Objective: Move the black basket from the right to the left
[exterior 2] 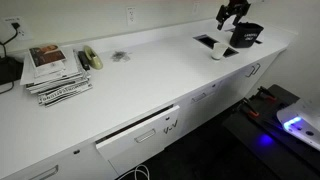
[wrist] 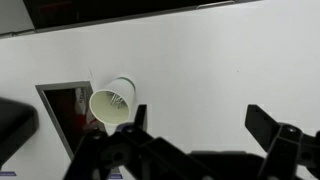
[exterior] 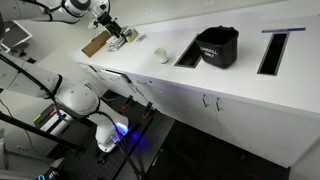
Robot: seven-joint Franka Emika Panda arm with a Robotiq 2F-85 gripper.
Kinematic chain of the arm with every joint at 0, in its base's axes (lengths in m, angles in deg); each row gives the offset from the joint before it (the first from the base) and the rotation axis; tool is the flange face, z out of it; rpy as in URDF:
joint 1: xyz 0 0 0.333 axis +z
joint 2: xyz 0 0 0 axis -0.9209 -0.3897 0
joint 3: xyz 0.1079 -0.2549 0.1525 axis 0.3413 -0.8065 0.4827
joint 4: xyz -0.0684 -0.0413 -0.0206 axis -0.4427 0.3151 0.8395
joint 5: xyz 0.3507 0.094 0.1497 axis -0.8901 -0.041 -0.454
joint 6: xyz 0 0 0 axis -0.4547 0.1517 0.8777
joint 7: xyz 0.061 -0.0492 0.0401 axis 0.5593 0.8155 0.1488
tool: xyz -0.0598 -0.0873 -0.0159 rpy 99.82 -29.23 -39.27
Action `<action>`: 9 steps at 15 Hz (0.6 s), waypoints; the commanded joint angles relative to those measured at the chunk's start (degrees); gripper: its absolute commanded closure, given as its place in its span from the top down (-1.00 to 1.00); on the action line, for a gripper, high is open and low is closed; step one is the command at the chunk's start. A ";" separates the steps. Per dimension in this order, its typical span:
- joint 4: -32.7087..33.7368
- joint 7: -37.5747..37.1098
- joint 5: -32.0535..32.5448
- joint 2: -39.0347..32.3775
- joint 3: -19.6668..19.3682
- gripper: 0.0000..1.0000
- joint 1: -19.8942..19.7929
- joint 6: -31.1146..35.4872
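The black basket (exterior: 217,46) stands on the white counter between two rectangular cutouts; it also shows in an exterior view (exterior 2: 246,36) and as a dark edge at the left of the wrist view (wrist: 12,120). My gripper (exterior: 120,36) hangs above the counter, apart from the basket, with a white cup between them. It also shows in an exterior view (exterior 2: 232,14). In the wrist view the gripper (wrist: 200,125) is open and empty, with bare counter between its fingers.
A white cup (exterior: 161,55) (exterior 2: 218,50) (wrist: 113,102) stands beside a counter cutout (exterior: 190,50) (wrist: 65,105). A second cutout (exterior: 273,50) lies beyond the basket. A brown board (exterior: 96,44) sits near the gripper. Stacked magazines (exterior 2: 55,70) lie at the counter's far end.
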 commanded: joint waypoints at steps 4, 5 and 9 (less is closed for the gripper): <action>0.13 -0.49 0.64 -0.22 -1.78 1.00 1.96 -0.19; 0.13 -0.49 0.64 -0.22 -1.78 1.00 1.96 -0.19; 0.55 0.10 1.28 -0.35 -3.08 1.00 1.51 -0.02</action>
